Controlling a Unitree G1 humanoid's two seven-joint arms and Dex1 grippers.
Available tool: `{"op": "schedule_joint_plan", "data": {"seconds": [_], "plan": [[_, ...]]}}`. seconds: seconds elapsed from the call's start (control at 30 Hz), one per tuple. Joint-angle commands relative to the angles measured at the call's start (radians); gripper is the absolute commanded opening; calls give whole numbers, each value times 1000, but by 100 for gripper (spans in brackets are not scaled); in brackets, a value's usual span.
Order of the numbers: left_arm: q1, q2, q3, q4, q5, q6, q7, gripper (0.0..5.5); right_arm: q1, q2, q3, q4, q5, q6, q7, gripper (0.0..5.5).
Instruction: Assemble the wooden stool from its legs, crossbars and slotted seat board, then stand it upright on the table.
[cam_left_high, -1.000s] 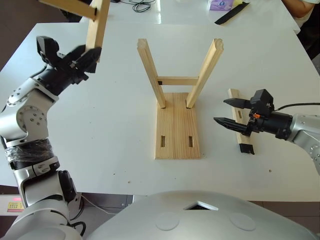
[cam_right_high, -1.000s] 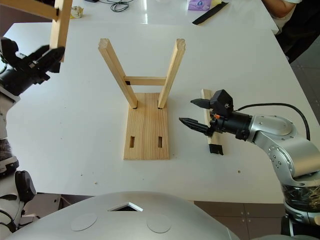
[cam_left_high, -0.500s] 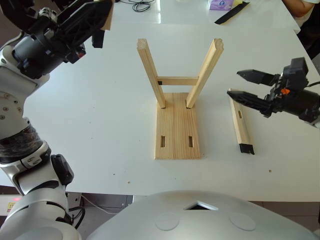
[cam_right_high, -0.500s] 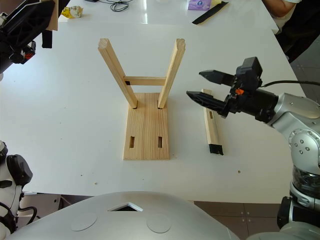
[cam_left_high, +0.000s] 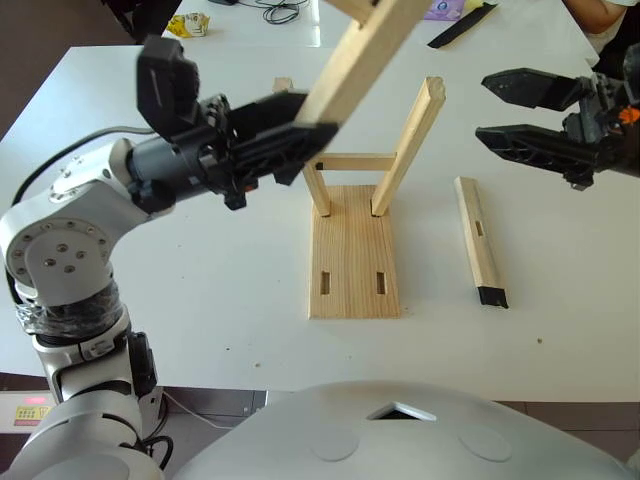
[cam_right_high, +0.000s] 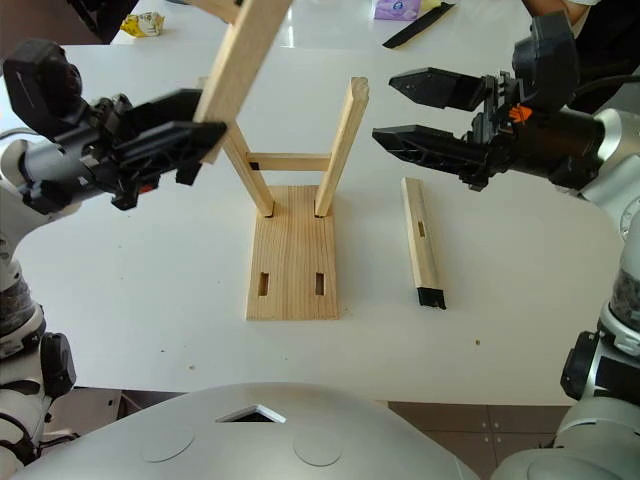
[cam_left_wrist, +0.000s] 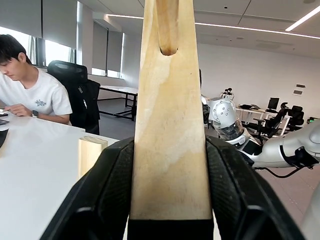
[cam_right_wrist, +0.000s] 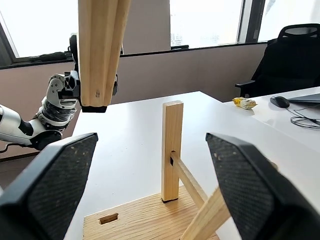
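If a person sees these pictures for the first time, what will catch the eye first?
First, the wooden leg that the left gripper holds raised and tilted above the table. Next, the seat board lying flat in the middle, with two legs joined by a crossbar standing at its far end. The right gripper hangs open in the air to the right, and a loose leg lies beside the board.
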Motion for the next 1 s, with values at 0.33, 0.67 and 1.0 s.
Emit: {"op": "schedule_joint_plan", "data": {"seconds": [0.33,0.67,1.0], "plan": [[9,-9,-128,27,87,-48,-76,201,-166,37,131,37,41,132,50,399],[79,17,-165,58,211,-88,-176,201,-232,56,121,50,61,162,38,399],[51,-16,-186,29,188,-81,-160,201,-259,93,162,72,18,155,37,399]]}}
